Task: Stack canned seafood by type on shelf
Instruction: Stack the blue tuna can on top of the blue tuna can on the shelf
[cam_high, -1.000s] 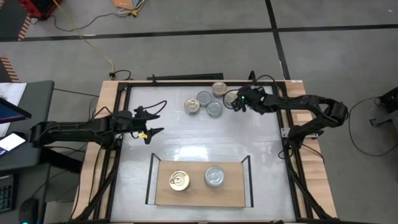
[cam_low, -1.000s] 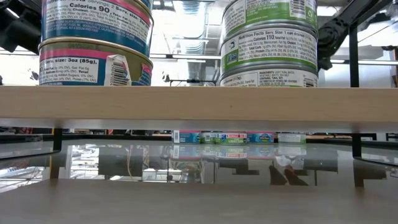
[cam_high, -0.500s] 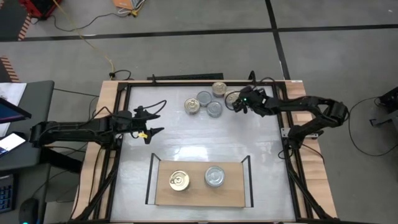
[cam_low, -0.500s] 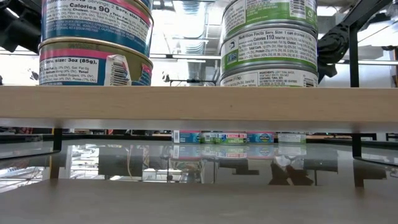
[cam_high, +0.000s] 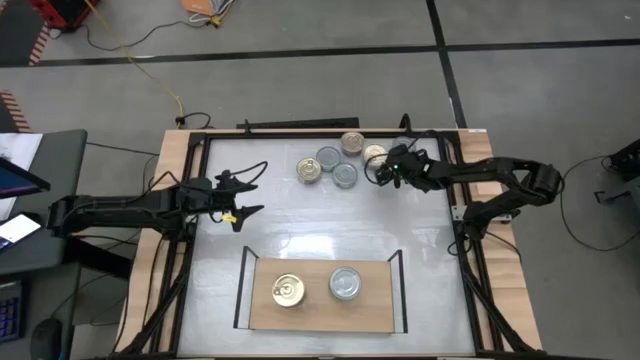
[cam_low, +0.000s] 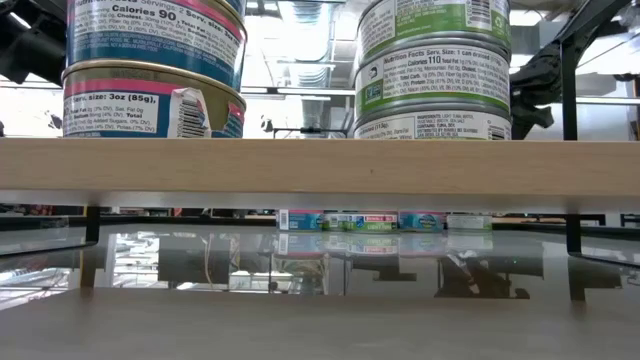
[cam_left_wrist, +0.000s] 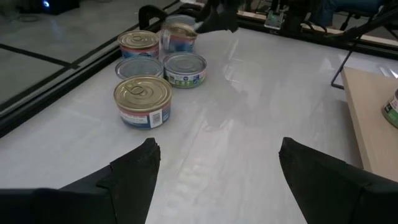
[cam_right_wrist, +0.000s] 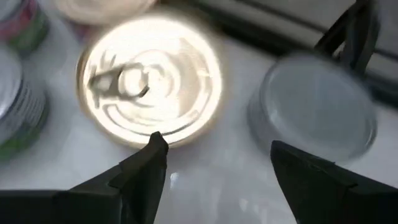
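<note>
Several loose tins stand in a cluster at the table's far side (cam_high: 340, 160), some with gold lids, others with silver-grey ones. My right gripper (cam_high: 385, 172) hovers open at the cluster's right end. In its wrist view the fingers stand over a gold-lidded tin (cam_right_wrist: 149, 84) and a silver-lidded tin (cam_right_wrist: 317, 115) without touching either. The wooden shelf (cam_high: 320, 312) sits at the near edge, carrying a gold-lidded stack (cam_high: 288, 291) and a silver-lidded stack (cam_high: 345, 284). My left gripper (cam_high: 243, 203) waits open at the table's left side, off the tins.
Black uprights (cam_high: 241, 288) bound the shelf at both ends. The low view shows the shelf board (cam_low: 320, 165) with both stacks on it and the far tins (cam_low: 370, 220) under it. Bare white tabletop (cam_high: 320, 220) lies between cluster and shelf. A black frame rims the table.
My right gripper has drawn back a little toward the near edge and come lower, uncovering the gold-lidded tin at the cluster's right end. The tins and the left arm have stayed put.
</note>
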